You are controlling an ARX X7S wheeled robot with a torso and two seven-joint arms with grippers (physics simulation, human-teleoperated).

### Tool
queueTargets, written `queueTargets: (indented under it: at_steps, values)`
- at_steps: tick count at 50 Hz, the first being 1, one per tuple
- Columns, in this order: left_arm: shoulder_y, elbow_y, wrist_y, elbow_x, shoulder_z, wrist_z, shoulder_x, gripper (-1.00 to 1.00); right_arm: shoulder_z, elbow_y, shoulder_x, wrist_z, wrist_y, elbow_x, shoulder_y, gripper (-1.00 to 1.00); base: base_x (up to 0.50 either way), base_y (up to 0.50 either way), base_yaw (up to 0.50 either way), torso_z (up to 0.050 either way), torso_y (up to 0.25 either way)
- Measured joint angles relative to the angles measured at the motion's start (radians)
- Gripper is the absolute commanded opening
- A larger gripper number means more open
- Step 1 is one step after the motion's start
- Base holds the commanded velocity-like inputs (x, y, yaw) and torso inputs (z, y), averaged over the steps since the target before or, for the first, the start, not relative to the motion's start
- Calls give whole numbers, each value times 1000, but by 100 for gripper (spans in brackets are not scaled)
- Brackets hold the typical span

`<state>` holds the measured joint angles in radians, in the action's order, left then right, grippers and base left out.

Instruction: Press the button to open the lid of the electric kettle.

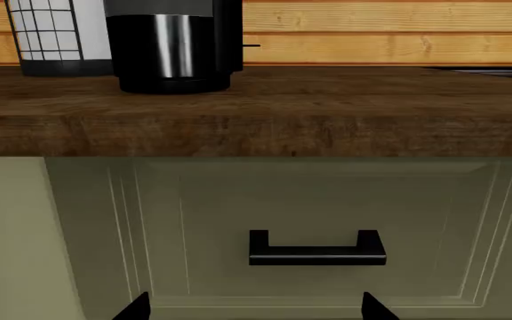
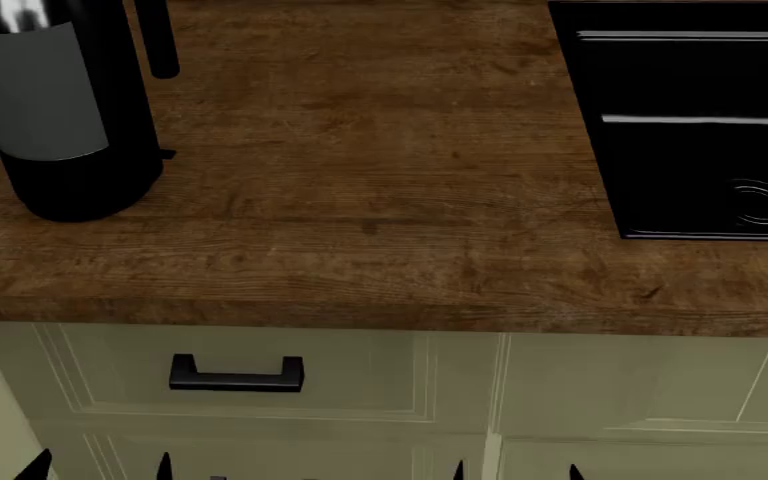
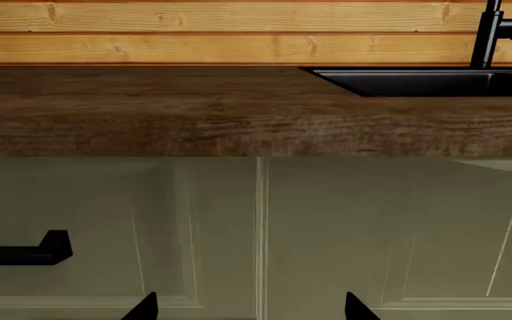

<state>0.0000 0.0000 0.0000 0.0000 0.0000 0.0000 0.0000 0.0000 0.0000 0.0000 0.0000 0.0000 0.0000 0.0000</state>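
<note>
The electric kettle (image 2: 61, 110) stands on the wooden counter at the far left of the head view. Only its grey middle band, black base and part of its black handle (image 2: 157, 40) show. The lid and the button are out of view above the frame. The left wrist view shows the kettle's lower body (image 1: 171, 47) on the counter. My left gripper (image 1: 254, 310) is open and empty, low in front of a drawer; its tips also show in the head view (image 2: 101, 468). My right gripper (image 3: 249, 310) is open and empty in front of the cabinet (image 2: 515, 470).
A black sink (image 2: 704, 120) is set in the counter at the right, with a black faucet (image 3: 496, 30). A white cylinder with a grid pattern (image 1: 51, 33) stands beside the kettle. The drawer has a black handle (image 2: 235, 375). The counter's front edge (image 2: 384, 300) is beyond both grippers.
</note>
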Motion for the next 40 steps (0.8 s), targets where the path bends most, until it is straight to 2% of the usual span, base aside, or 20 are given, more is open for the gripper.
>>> queueTargets:
  at_steps: [14, 22, 28, 35, 40]
  values:
    - [-2, -2, 10, -37, 31, -39, -28, 100, -56, -1, 46, 85, -8, 41, 3, 100, 0, 0, 0, 0, 0]
    - [-12, 47, -2, -87, 27, -57, -47, 100, -67, -94, 70, 125, 24, 44, -4, 100, 0, 0, 0, 47, 0]
    - [-61, 173, -52, -104, 7, -96, -70, 100, -50, -285, 97, 152, 151, 58, 35, 100, 0, 0, 0, 50, 0]
    - [-200, 380, -205, -165, -81, -158, -116, 100, 76, -604, 153, 173, 461, 171, 193, 100, 0, 0, 0, 50, 0]
    - [-259, 471, -267, -192, -130, -189, -139, 100, 140, -753, 177, 180, 607, 232, 261, 100, 0, 0, 0, 50, 0]
